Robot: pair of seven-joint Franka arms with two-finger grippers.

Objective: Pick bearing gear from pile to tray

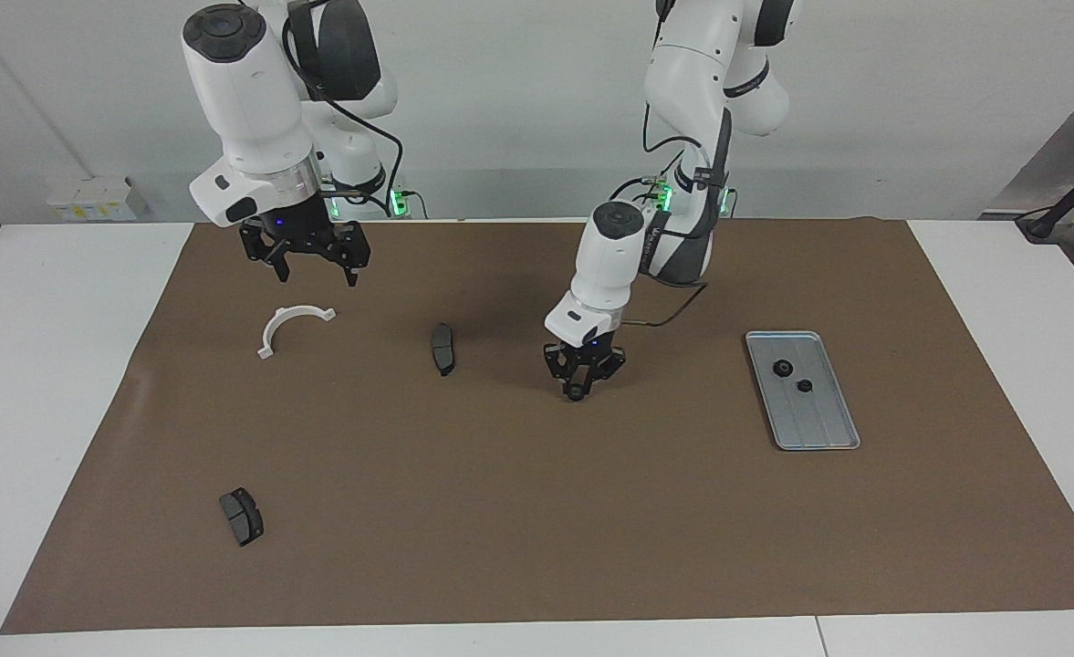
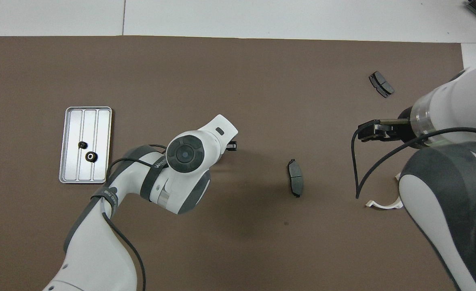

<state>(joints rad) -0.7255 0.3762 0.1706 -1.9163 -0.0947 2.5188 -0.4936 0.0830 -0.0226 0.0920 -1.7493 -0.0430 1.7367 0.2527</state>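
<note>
The silver tray [image 1: 801,391] lies on the brown mat toward the left arm's end; it also shows in the overhead view [image 2: 86,144]. Two small black gears [image 1: 782,369] [image 1: 804,385] lie in it. My left gripper [image 1: 577,391] is low over the middle of the mat, its fingers closed on a small black round gear [image 1: 576,393]. I cannot tell whether the gear touches the mat. In the overhead view the left wrist hides that gear. My right gripper [image 1: 316,270] is open and empty, raised over the white curved bracket [image 1: 292,327].
One dark brake pad [image 1: 443,348] lies between the two grippers. A second brake pad [image 1: 241,516] lies farther from the robots toward the right arm's end. The brown mat [image 1: 537,511] covers the white table.
</note>
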